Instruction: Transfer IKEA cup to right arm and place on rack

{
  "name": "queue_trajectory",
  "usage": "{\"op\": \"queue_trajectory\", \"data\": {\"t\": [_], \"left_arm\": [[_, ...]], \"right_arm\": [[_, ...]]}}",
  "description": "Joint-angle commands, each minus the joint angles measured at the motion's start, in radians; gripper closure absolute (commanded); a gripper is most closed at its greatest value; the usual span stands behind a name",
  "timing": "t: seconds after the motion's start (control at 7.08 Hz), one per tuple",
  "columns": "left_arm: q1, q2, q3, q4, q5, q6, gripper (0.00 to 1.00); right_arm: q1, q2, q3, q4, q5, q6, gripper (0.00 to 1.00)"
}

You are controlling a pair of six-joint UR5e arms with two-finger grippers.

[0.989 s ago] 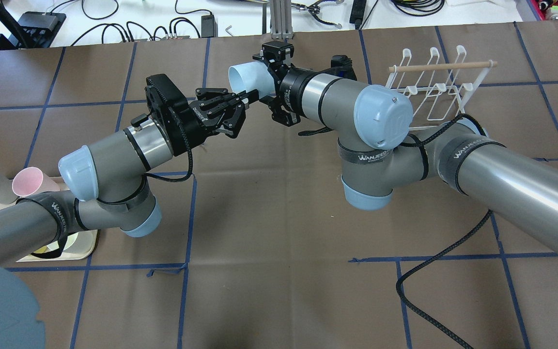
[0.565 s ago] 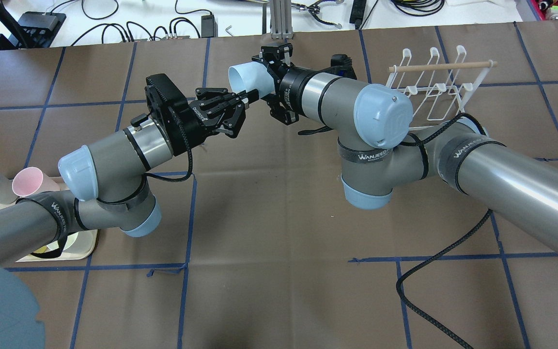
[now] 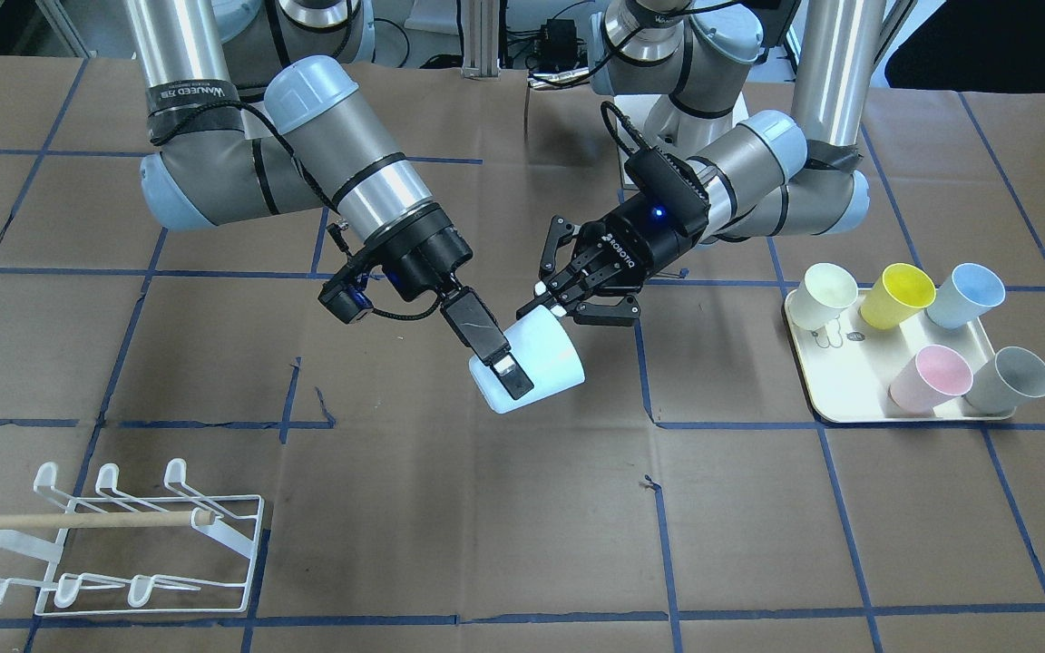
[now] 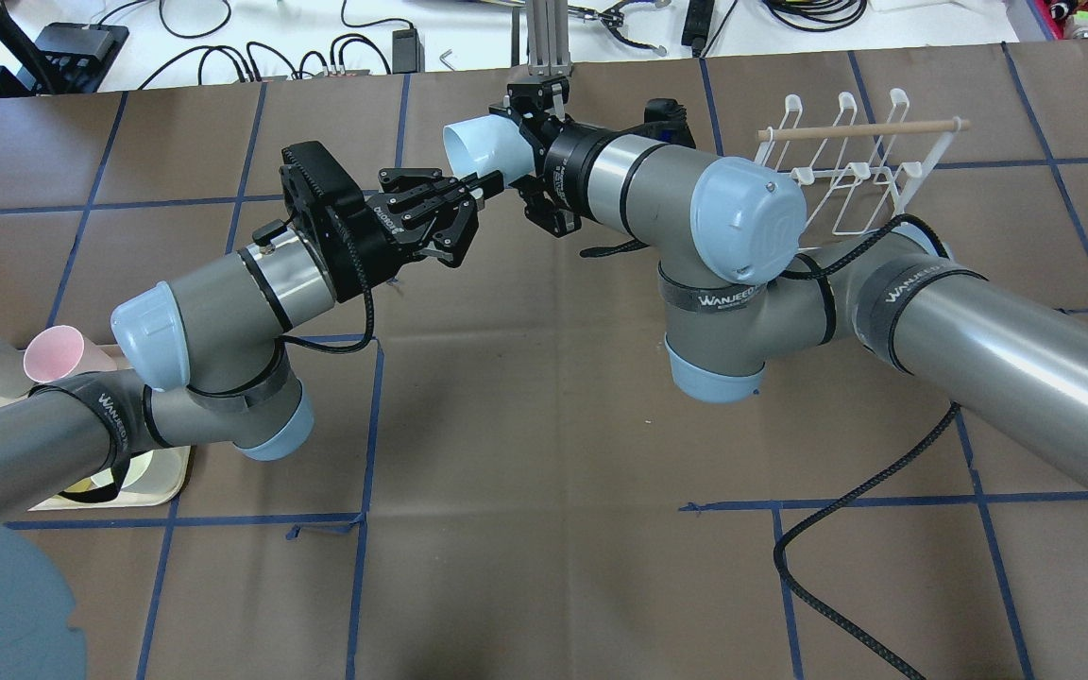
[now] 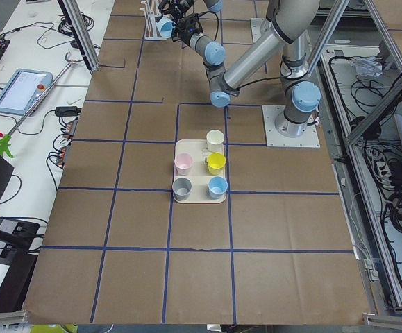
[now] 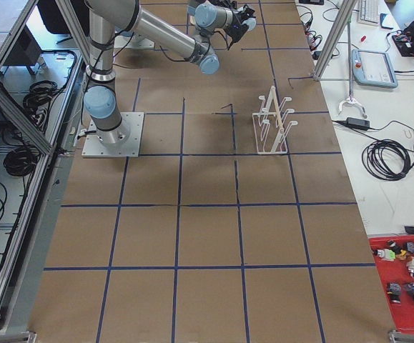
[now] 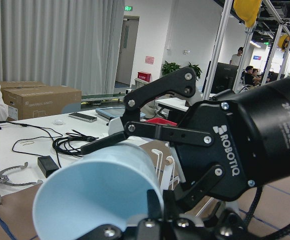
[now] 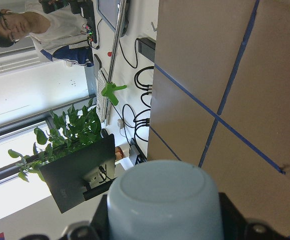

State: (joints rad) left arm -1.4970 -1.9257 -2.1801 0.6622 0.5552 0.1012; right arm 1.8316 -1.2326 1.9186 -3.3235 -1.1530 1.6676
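Observation:
A pale blue cup (image 3: 536, 358) hangs tilted in mid-air over the table's middle, gripped from both ends. My right gripper (image 3: 522, 365) is shut around its body. One finger (image 3: 497, 349) lies on the near side and the other is hidden behind. In the right wrist view the cup's base (image 8: 165, 200) fills the gap between the fingers. My left gripper (image 3: 550, 299) pinches the cup's rim, and the cup's open mouth (image 7: 94, 195) faces its camera. From overhead the cup (image 4: 470, 146) sits between the left gripper (image 4: 480, 187) and the right gripper (image 4: 501, 151). The white wire rack (image 4: 846, 170) stands on the right side, apart.
A cream tray (image 3: 813, 399) on my left side holds several upright cups in assorted colours. A black cable (image 4: 837, 538) loops on the table under the right arm. An aluminium post (image 4: 544, 38) rises at the far edge behind the grippers. An operator (image 8: 9, 30) shows beyond the table.
Both grippers and the cup have stayed almost in place. The right wrist has turned a little. The right gripper has closed onto the cup; the left grip hasn't visibly changed.

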Motion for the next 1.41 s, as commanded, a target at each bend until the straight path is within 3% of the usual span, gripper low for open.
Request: {"op": "queue_trajectory", "data": {"t": [0.0,0.28,0.57,0.71,0.85,0.99,1.27], "left_arm": [[0.001,0.004,0.006,0.000,0.000,0.000,0.38],[0.001,0.005,0.005,-0.001,-0.003,-0.006,0.19],[0.023,0.010,-0.001,-0.003,-0.018,-0.028,0.07],[0.076,0.017,-0.006,-0.003,-0.038,-0.037,0.04],[0.162,0.024,-0.006,-0.009,-0.137,-0.037,0.03],[0.225,0.021,-0.006,-0.013,-0.171,-0.038,0.03],[0.239,0.021,0.012,-0.137,-0.125,-0.037,0.04]], "right_arm": [[0.000,-0.001,0.000,-0.001,0.001,-0.008,0.58],[0.000,-0.002,0.002,-0.001,-0.004,-0.006,0.61],[0.000,-0.002,0.002,-0.001,-0.004,-0.008,0.66],[0.000,-0.002,0.000,-0.001,-0.005,-0.008,0.66],[0.000,-0.002,-0.001,-0.001,-0.007,-0.008,0.67],[-0.002,0.004,-0.004,-0.001,-0.011,-0.008,0.69],[-0.046,0.005,-0.053,0.001,-0.069,-0.078,0.76]]}}
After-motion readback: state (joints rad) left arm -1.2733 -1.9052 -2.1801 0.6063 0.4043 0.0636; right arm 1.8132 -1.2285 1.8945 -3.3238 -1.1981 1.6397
